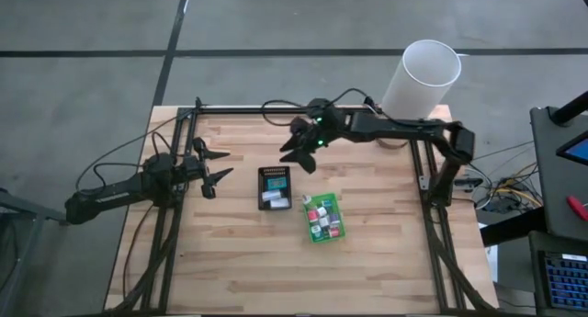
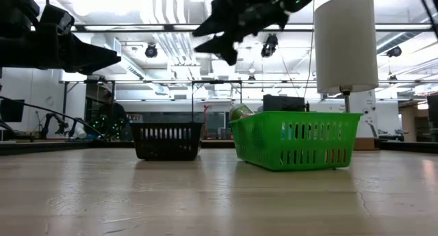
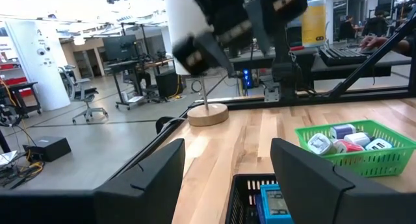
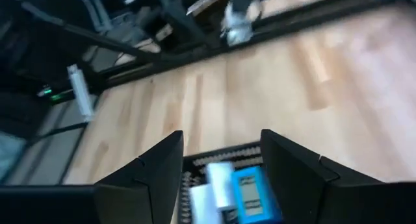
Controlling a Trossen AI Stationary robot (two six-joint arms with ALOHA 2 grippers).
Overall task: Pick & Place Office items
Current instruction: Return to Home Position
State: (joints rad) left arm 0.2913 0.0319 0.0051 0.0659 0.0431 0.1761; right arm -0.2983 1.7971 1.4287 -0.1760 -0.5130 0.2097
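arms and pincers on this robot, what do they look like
The left arm and right arm are dark, slim and jointed, trailing black cables. Green lights glow near the right pincer. The left pincer, like it, has two broad angular black fingers.

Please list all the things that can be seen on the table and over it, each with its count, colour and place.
table: one, light wood, under everything.
black bin: one, black, ribbed, near the table's middle.
light blue clock: one, light blue, in the black bin.
white pieces: at least two, white, in the black bin beside the clock.
green tray: one, bright green, beside the black bin, apart from it.
small pieces: several, white, pink-red and teal, in the green tray; count unclear.
white cylinder: one, white, upright on a round wooden base at the far right corner.
left gripper: one, dark, open, left of the black bin.
right gripper: one, dark, open, raised beyond the black bin.
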